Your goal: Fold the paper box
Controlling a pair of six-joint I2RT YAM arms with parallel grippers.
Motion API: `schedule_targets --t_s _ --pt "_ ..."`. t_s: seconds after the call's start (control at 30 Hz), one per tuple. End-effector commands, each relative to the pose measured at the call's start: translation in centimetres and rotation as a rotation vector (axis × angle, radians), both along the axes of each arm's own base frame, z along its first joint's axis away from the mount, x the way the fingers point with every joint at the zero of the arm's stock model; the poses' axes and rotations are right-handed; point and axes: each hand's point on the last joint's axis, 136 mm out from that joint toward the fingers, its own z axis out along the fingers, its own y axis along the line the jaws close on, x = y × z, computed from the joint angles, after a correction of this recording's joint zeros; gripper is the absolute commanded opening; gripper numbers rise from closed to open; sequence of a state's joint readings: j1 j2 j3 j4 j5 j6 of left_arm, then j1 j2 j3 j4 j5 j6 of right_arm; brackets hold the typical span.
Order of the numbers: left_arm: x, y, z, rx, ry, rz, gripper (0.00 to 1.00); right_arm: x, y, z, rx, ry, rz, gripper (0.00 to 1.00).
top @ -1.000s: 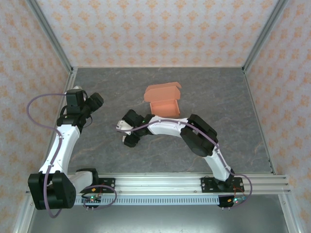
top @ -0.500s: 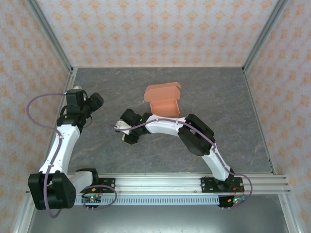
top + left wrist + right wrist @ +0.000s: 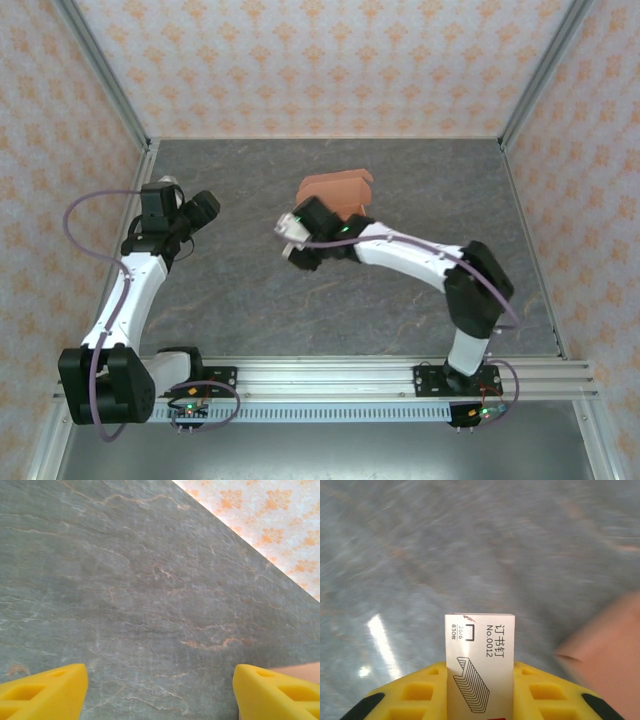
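Nearest, along the bottom edge of the top view: aluminium rail (image 3: 330, 378) carrying both arm bases. Above it, bare grey marbled table (image 3: 250, 320).

At middle left, left gripper (image 3: 203, 208), jaws wide apart and holding nothing. In its wrist view, yellow fingertips (image 3: 45, 690) in the two lower corners, plain tabletop between. Probably parked aside to leave room for the other arm.

At frame centre, right gripper (image 3: 292, 236) clamped on a small white staple box (image 3: 479, 650). Pinched by its narrow sides between yellow fingers (image 3: 545, 692), printed face turned up toward the wrist camera. Printed sideways on that face: "订书钉", "No.0012", "26/6", a small staple outline and a drawing of a staple strip. One more tiny line, too small to trust.

Just beyond, upper centre of the top view: the paper box (image 3: 335, 188), salmon-orange, partly hidden behind the right wrist, so fold state hard to judge. Blurred at the right edge of the right wrist view. Staples carried close to it, perhaps for placing inside or weighting a flap; only a guess.

Farthest: patterned walls (image 3: 320, 60).
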State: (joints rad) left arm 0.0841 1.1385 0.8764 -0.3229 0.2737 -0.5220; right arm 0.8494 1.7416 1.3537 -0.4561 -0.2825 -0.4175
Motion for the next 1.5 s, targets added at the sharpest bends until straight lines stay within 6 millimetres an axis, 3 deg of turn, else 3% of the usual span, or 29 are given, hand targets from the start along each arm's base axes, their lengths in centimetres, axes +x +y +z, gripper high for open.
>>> schedule_targets --t_s 0.0,0.17,0.37,0.93,1.13,1.3,1.4,1.47 --pt "1.0 -1.5 1.7 0.038 -0.051 -0.06 0.77 2.5 -4.3 -1.2 -0.102 -0.028 -0.078 0.3" --pt "1.1 -2.9 1.8 0.057 -0.051 -0.094 0.77 5.9 -7.1 -2.0 -0.137 -0.013 -0.079 0.31" --pt "0.9 -3.6 1.5 0.066 -0.047 -0.113 0.77 8.5 -9.1 -3.4 -0.21 0.009 -0.062 0.32" --pt "0.5 -3.6 1.5 0.1 -0.046 -0.113 0.77 10.8 -8.3 -7.5 -0.293 0.063 0.024 0.34" --pt "0.2 -4.0 1.6 0.113 -0.053 -0.131 0.77 11.7 -8.6 -7.7 -0.32 0.035 0.002 0.42" --pt "0.2 -4.8 1.2 0.115 -0.047 -0.157 0.77 11.7 -8.9 -6.2 -0.306 0.01 -0.019 0.47" --pt "0.2 -5.8 0.9 0.108 -0.05 -0.187 0.76 11.0 -8.8 -3.9 -0.254 -0.009 -0.039 0.47" --pt "0.4 -7.5 1.0 0.096 -0.086 -0.245 0.76 10.0 -8.5 -1.5 -0.166 -0.021 -0.064 0.47"
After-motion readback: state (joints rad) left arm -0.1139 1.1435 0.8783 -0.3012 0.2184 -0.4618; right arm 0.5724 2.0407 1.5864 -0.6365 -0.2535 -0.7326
